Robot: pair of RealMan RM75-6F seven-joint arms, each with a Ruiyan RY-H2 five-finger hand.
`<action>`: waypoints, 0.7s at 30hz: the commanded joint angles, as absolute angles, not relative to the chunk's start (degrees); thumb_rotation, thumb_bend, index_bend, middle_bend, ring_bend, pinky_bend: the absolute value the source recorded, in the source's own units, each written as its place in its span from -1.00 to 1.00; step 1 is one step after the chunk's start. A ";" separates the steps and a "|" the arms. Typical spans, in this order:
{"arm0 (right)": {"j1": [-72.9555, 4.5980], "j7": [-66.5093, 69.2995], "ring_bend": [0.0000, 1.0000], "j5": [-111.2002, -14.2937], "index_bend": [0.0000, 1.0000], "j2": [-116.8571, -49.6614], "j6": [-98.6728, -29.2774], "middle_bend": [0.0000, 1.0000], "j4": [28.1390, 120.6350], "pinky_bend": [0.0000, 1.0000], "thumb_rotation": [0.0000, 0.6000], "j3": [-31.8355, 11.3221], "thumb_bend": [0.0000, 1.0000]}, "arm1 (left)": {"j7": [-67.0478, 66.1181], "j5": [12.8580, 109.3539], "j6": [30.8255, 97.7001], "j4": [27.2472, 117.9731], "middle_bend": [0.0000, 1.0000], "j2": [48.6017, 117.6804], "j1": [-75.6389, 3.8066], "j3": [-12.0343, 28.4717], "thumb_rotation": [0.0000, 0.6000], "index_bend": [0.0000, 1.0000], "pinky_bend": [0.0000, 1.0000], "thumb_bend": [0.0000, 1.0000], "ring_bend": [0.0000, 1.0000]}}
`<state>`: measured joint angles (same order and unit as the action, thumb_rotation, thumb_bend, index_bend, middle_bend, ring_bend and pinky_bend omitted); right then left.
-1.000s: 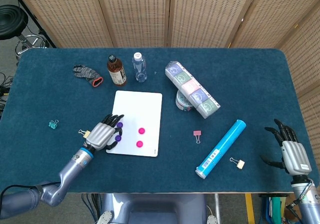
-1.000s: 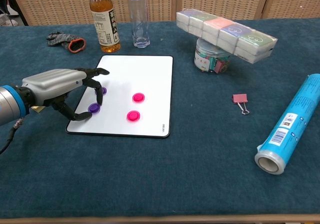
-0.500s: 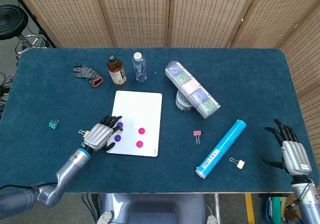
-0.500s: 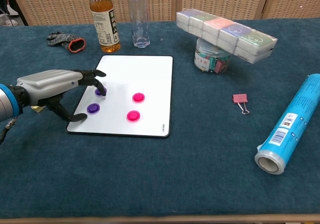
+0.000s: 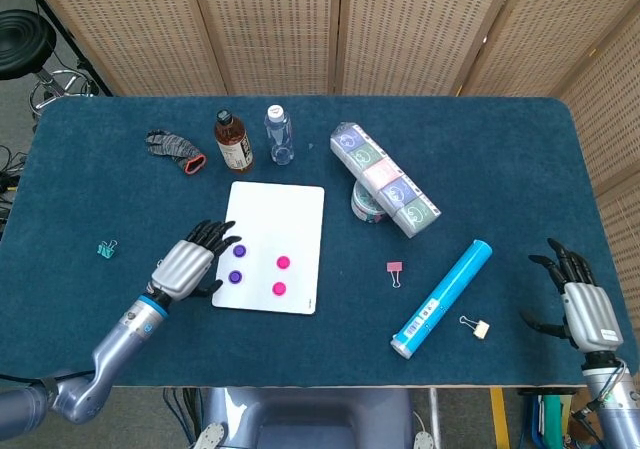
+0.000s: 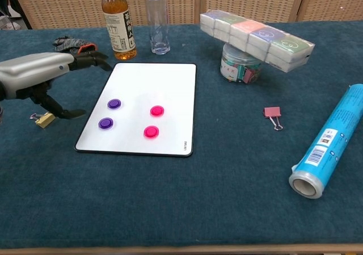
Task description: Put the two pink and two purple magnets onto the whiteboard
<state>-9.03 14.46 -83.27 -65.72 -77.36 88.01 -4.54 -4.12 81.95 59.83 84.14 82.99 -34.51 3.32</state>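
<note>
I have the left hand [image 6: 37,76] raised just off the left edge of the whiteboard [image 6: 170,82], fingers spread wide and holding nothing; in the head view [image 5: 182,267] its fingertips reach toward the board's left side without touching the magnets. All four magnets lie on the whiteboard: the two purple magnets [image 6: 114,103] sit one behind the other on the left half, the nearer one [image 6: 105,122] close to the front left corner, and the two pink magnets [image 6: 157,111] sit to their right, the nearer [image 6: 151,132] slightly left of the farther. From overhead I see the same square of purple [image 5: 236,277] and pink [image 5: 283,262] on the board [image 5: 290,204]. My right hand [image 5: 583,307] is held above the far right edge of the table [image 5: 500,149], fingers apart and empty; the chest view does not show it. Beyond the board stand a tea bottle [image 6: 118,25] and a clear bottle [image 6: 158,21], with a glove [image 6: 74,45] to their left. A long pack [image 6: 256,38] lies tilted across a jar [image 6: 239,65]. A pink clip [image 6: 273,115] lies between the board and a blue roll [image 6: 330,138], a yellow clip [image 6: 42,118] lies under my left hand, a teal clip [image 5: 106,249] further left, and another clip [image 5: 476,325] beside the roll.
</note>
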 commanded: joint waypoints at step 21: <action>-8.06 8.92 -1.00 -85.81 -1.00 -67.40 -83.18 -1.00 86.63 -1.00 1.00 -5.30 -0.77 | -2.54 77.65 83.58 94.78 -1.00 66.03 -13.75 1.02 1.00 -1.00 -1.00 -0.62 -1.00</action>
<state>-8.28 9.54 -85.46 -67.02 -82.41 87.07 -5.02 -3.42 78.51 82.90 94.74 67.03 -14.73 1.27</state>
